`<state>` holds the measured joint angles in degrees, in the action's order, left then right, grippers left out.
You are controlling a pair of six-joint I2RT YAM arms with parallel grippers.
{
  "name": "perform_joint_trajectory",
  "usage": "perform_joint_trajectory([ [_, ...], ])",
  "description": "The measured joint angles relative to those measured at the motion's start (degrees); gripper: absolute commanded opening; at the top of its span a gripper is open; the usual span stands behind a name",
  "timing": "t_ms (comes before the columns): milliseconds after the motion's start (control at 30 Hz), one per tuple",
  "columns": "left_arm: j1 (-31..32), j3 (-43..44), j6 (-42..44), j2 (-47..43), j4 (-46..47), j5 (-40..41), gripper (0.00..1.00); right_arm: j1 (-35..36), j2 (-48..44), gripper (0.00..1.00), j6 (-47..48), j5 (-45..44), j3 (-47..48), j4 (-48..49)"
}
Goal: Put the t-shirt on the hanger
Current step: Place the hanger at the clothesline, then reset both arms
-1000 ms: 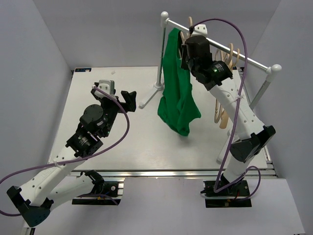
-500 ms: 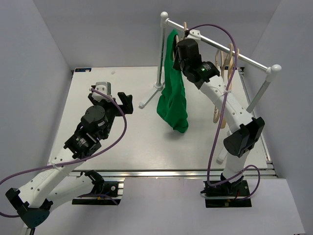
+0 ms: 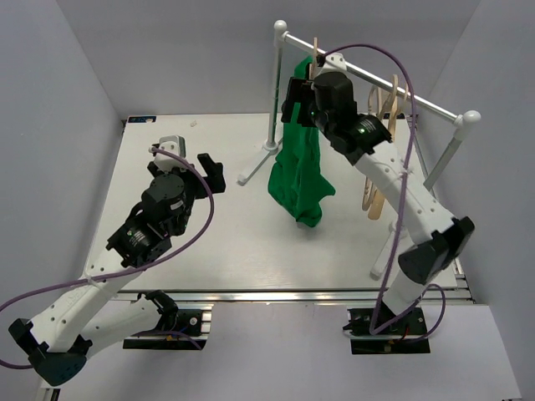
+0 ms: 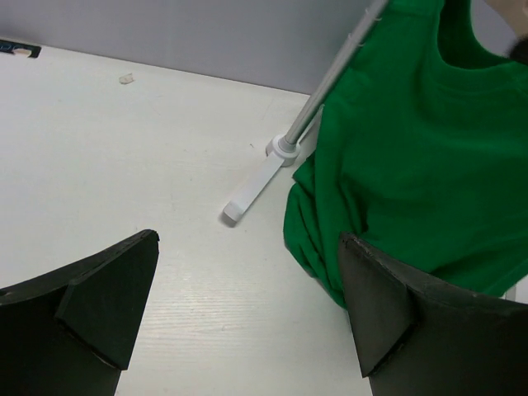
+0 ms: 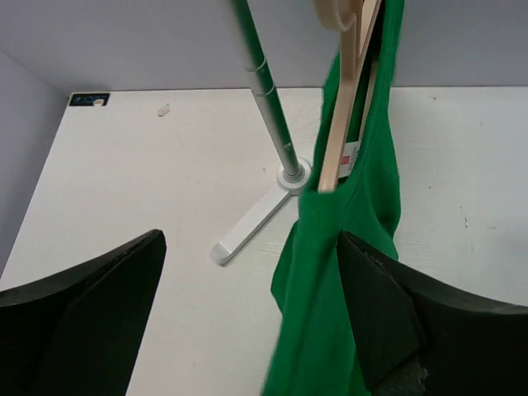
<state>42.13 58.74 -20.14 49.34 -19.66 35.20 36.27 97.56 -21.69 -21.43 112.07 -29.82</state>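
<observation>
The green t-shirt (image 3: pixel 297 171) hangs bunched and narrow from a pale wooden hanger (image 3: pixel 315 52) at the left end of the white rail (image 3: pixel 376 81). In the right wrist view one hanger arm (image 5: pixel 341 115) sticks out of the shirt's neck, and the cloth (image 5: pixel 330 289) drops past the inner side of the right finger. My right gripper (image 3: pixel 299 98) is open just in front of the hanger, gripping nothing. My left gripper (image 3: pixel 188 163) is open over the table to the shirt's left. In its view the shirt (image 4: pixel 412 165) fills the upper right beyond the open gripper (image 4: pixel 247 305).
The rail's left post (image 5: pixel 264 91) stands on a white foot (image 4: pixel 252 194) just left of the shirt's hem. Two more wooden hangers (image 3: pixel 380 180) hang further right on the rail. Grey walls close in the table (image 3: pixel 167 242) on three sides.
My right gripper has opened and let go at the hanger, after carrying it a little left along the rail. The shirt's hem has swung slightly. The left arm has barely shifted.
</observation>
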Motion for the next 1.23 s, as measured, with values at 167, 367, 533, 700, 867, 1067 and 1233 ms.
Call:
perform_joint_trajectory([
  [167, 0.0, 4.4, -6.9, 1.2, -7.7, 4.5, 0.98, 0.8, -11.0, 0.89, 2.4, 1.1, -6.7, -1.3],
  [367, 0.0, 5.5, -15.5, 1.6, -16.1, 8.4, 0.98, 3.1, -29.4, 0.89, 3.5, -0.3, -25.0, -3.4],
  [533, 0.0, 3.3, -20.7, 1.5, -19.9, 9.7, 0.98, 15.1, -37.4, 0.89, 1.0, -5.9, -38.7, -7.1],
  [700, 0.0, 0.7, -24.6, 2.0, -23.8, 10.4, 0.98, 23.7, -37.2, 0.89, -3.9, -8.3, -50.2, -8.5],
  [867, 0.0, -2.1, -26.3, 1.2, -25.8, 11.1, 0.98, 24.2, -42.0, 0.89, -7.5, -8.6, -60.4, -8.0],
  [1067, 0.0, -4.0, -26.4, -1.2, -26.3, 12.2, 0.98, 24.2, -55.8, 0.89, -7.9, -6.9, -68.7, -2.1],
  [1233, 0.0, -4.1, -26.5, -3.0, -26.2, 12.9, 0.98, 24.2, -60.4, 0.89, -8.0, -6.6, -71.6, 1.0],
])
